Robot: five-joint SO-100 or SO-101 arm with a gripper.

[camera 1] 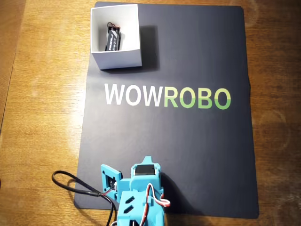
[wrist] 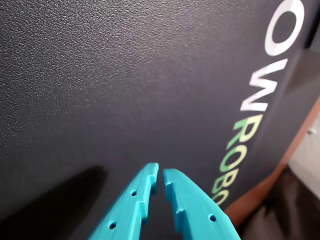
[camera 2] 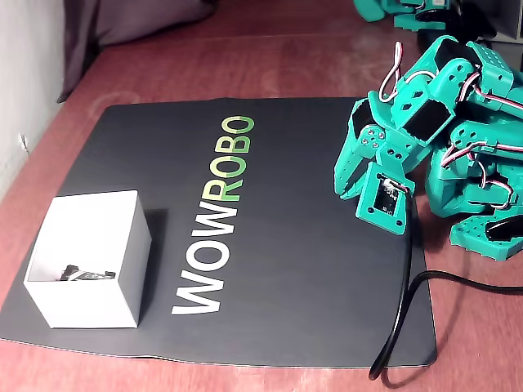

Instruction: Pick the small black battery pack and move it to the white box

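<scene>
The small black battery pack (camera 1: 113,38) lies inside the white box (camera 1: 120,59), which stands on the far left corner of the black mat in the overhead view. The fixed view shows the battery pack (camera 2: 82,274) low in the white box (camera 2: 102,233) at the left. My teal gripper (wrist: 160,173) is shut with nothing between its fingers, hovering just above bare mat. It is folded back close to the arm's base (camera 1: 141,193), far from the box. In the fixed view the gripper (camera 2: 340,186) points down at the mat's right side.
A black mat (camera 1: 197,150) printed with WOWROBO covers the wooden table (camera 1: 42,117). A black cable (camera 2: 400,327) loops off the mat near the arm's base. A second teal arm part (camera 2: 490,233) sits at the right edge of the fixed view.
</scene>
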